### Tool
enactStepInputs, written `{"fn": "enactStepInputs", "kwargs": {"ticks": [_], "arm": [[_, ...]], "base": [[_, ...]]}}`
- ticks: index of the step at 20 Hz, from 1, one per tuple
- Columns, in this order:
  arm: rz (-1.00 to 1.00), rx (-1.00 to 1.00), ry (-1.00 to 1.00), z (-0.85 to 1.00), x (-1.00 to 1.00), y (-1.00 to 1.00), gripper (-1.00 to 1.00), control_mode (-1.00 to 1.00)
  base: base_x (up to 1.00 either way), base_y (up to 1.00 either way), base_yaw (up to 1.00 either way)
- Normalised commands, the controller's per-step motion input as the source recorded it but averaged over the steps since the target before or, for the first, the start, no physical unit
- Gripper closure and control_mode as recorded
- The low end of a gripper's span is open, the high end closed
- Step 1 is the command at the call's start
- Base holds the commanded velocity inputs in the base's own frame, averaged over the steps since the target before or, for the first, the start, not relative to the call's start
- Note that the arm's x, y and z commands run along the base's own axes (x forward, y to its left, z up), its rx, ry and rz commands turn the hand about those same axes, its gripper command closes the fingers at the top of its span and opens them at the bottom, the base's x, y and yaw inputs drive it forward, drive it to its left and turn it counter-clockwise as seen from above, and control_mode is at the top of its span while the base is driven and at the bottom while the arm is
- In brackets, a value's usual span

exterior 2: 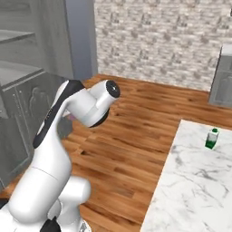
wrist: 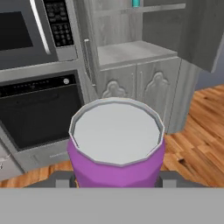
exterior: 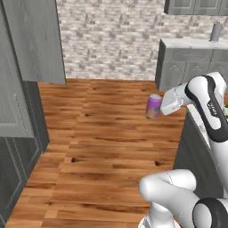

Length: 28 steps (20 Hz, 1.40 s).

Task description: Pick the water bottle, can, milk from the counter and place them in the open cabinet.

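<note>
Can (exterior: 154, 106): purple, silvery top, upright; you have it clamped between the fingers of your gripper (wrist: 116, 177), carried above the wood floor (exterior: 107, 147), clear of any surface. In the hand view it sits directly ahead, between you and the open cabinet (wrist: 131, 52).

Water bottle (wrist: 136, 3): only its teal base visible, standing on the cabinet's upper shelf.

Milk (exterior 2: 211, 138): small green container, green cap, upright on the marble counter (exterior 2: 190, 190), near its far end.

Also ahead of you: microwave (wrist: 37, 28) above an oven (wrist: 39, 109), just left of the cabinet.
</note>
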Motion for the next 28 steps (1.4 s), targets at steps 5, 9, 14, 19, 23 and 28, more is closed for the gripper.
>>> {"fn": "enactStepInputs", "kwargs": {"ticks": [5, 9, 14, 19, 23, 28], "arm": [[0.00, 0.00, 0.00, 0.00, 0.00, 0.00, 1.00, 1.00], [0.00, 0.00, 0.00, 0.00, 0.00, 0.00, 1.00, 1.00], [0.00, 0.00, 0.00, 0.00, 0.00, 0.00, 1.00, 1.00], [0.00, 0.00, 0.00, 0.00, 0.00, 0.00, 1.00, 1.00], [0.00, 0.00, 0.00, 0.00, 0.00, 0.00, 1.00, 1.00], [0.00, 0.00, 0.00, 0.00, 0.00, 0.00, 1.00, 1.00]], "base": [[0.12, -0.14, 0.37], [0.43, 0.00, 0.25], [0.91, 0.12, 0.21], [1.00, 0.02, 0.35], [0.40, 0.15, 0.42], [0.07, 0.01, 0.51]]}}
